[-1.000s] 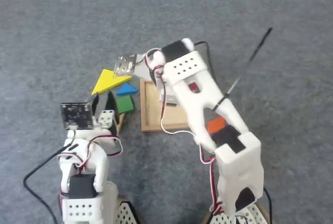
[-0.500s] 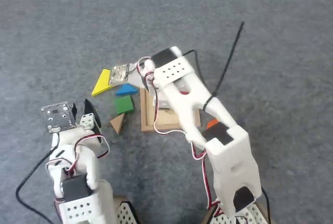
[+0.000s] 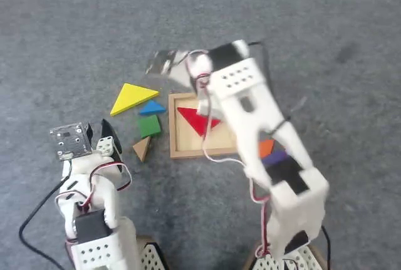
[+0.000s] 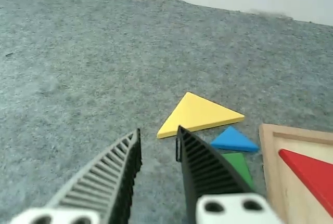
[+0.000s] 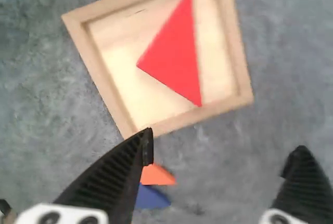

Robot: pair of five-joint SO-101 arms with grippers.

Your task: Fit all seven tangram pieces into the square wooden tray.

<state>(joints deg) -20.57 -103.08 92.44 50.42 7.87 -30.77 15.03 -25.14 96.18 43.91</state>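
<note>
Hovering right claw (image 5: 223,143) splayed, empty, over square wooden tray (image 5: 102,73); left claw (image 4: 157,131) parted, empty. Judging mid-frame flat yellow triangle (image 4: 200,115) light, stiff; pinching across edges.

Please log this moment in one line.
tray: red triangle in | outside: yellow, blue, green, tan, orange, purple | left hand: open, empty | right hand: open, near tray

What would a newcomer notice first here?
The red triangle lying alone in the wooden tray at mid-table stands out most. Left of the tray in the high view, the big yellow triangle lies on the grey carpet. The right gripper hangs open by the tray.
</note>
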